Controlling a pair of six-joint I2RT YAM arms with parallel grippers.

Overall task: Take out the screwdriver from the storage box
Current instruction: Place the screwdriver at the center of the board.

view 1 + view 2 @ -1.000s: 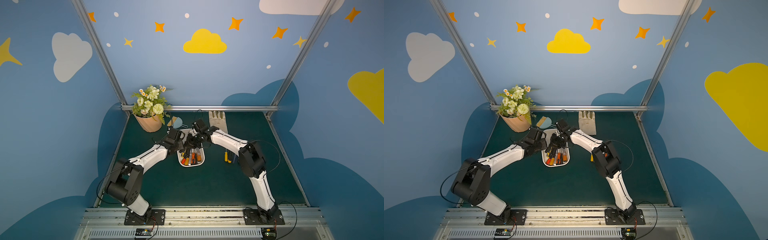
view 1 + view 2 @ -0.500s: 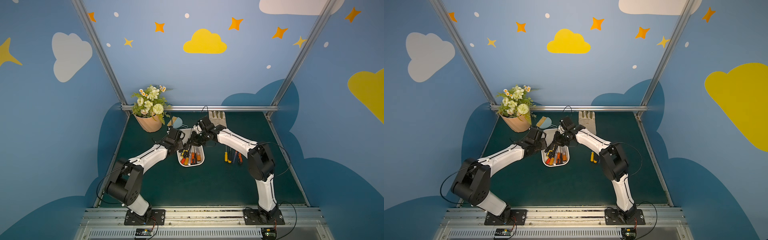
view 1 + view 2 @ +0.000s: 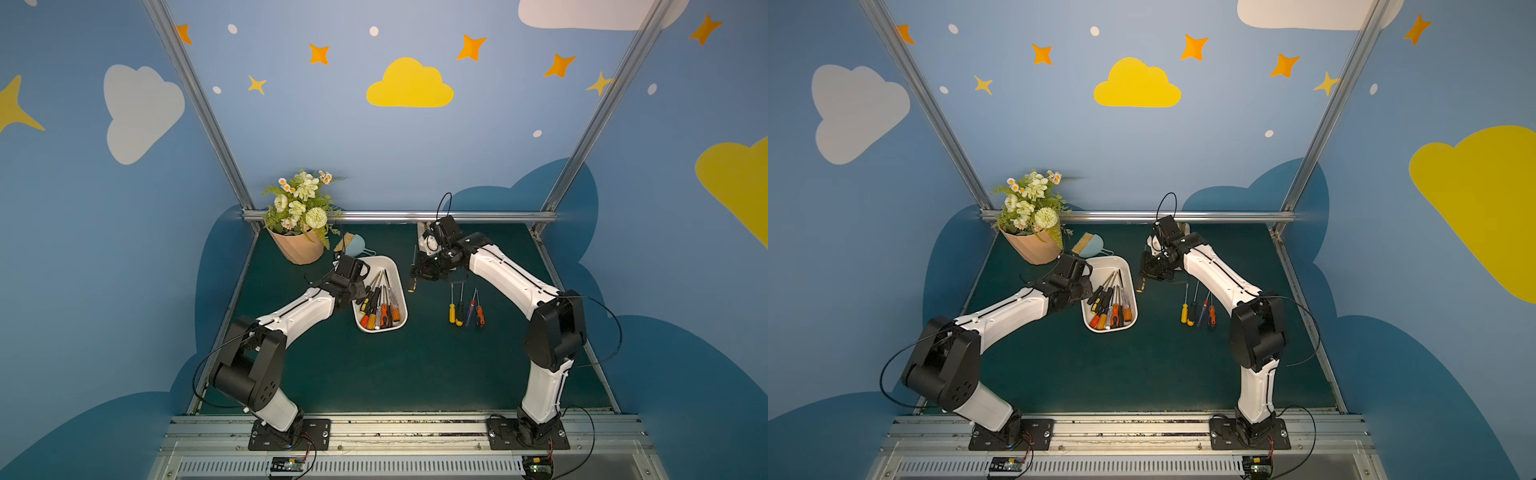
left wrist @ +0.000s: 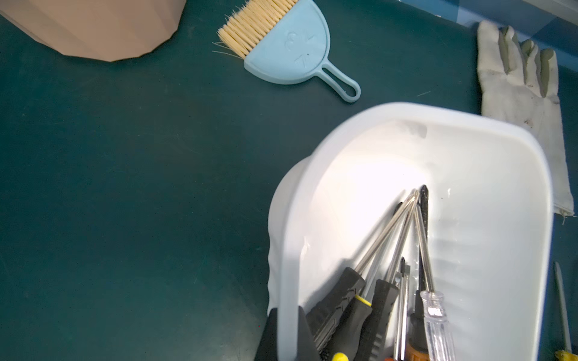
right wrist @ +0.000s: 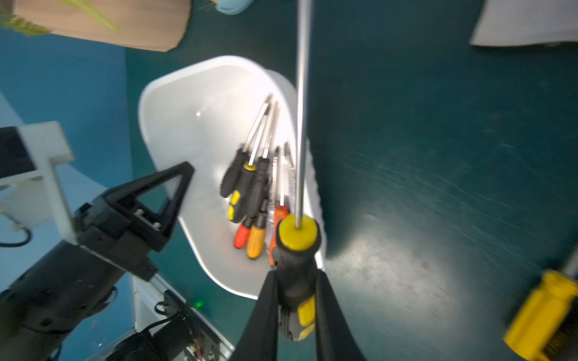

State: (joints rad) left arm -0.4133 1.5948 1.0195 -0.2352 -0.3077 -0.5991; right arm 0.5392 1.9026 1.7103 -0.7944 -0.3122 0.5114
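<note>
- My right gripper pinches the black-and-yellow handle of a screwdriver. One finger sits on each side of the grip, and the long steel shaft points straight out ahead of the wrist.
- That screwdriver is out of the storage box — in both top views it hangs over the green mat, just beside the box's right-hand wall. It sits between the box and the tools laid out further right.
- My left gripper is pressed together on the box's side wall, one finger inside the rim and one outside. It grips the long side nearest my left arm.
- The box is a white tub with rounded corners, sitting flat on the mat near the middle.
- A bundle of other screwdrivers lies in the box, handles towards my bases and tips fanned towards the back. Their handles are black, orange, red and clear.
- Four more screwdrivers lie side by side on the mat, right of the box and apart from it — one has a yellow handle, one black and yellow, one blue and red, one orange.
- At the back left stands a peach flower pot, with a small blue brush beside it.
- A white glove lies on the mat behind the box. In the top views my right arm hides most of it.
</note>
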